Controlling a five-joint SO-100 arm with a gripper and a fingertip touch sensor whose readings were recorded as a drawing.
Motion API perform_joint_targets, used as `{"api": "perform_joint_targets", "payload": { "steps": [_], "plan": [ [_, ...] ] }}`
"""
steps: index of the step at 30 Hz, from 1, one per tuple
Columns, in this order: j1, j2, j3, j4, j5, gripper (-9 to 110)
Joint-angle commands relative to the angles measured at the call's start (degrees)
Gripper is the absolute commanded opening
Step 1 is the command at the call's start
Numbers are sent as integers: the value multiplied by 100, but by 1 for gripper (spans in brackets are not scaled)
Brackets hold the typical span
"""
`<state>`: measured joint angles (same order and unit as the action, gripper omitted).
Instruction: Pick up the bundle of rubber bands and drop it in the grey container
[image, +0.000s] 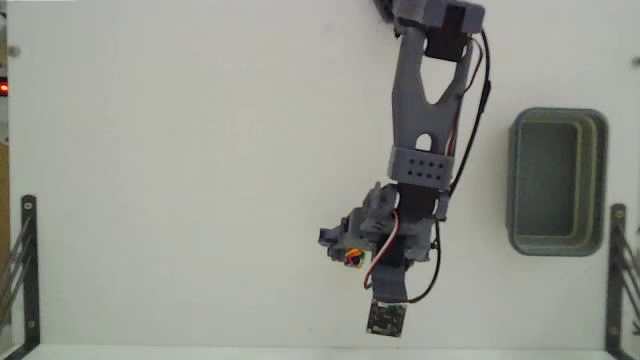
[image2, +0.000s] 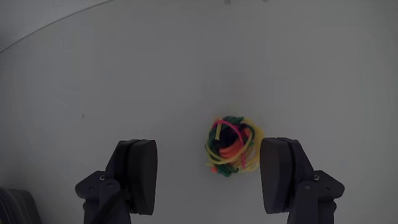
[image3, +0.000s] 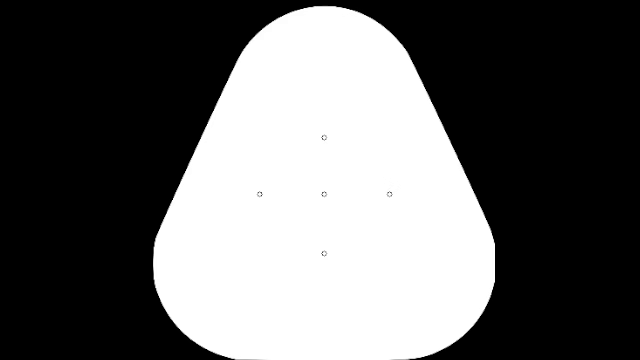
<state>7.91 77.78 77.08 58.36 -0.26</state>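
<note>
Your gripper (image2: 210, 177) hangs wide open over the table (image2: 124, 74), the bundle of rubber bands (image2: 233, 146) nearer its right finger, the grey container (image: 556, 183) well apart.

Fixed cam overhead; wrist cam close, facing table (image2: 124, 74).

No readable text, label, brand, number or sign anywhere, neither on the grey container (image: 557, 183) nor elsewhere.
</note>
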Motion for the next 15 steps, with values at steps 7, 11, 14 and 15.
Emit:
{"api": "perform_joint_targets", "payload": {
  "steps": [7, 11, 14, 15],
  "plan": [
    [14, 224, 137, -239, 26, 110],
    [14, 225, 199, -299, 26, 110],
    [14, 226, 236, -335, 26, 110],
    [14, 226, 242, -342, 26, 110]
  ]
}}
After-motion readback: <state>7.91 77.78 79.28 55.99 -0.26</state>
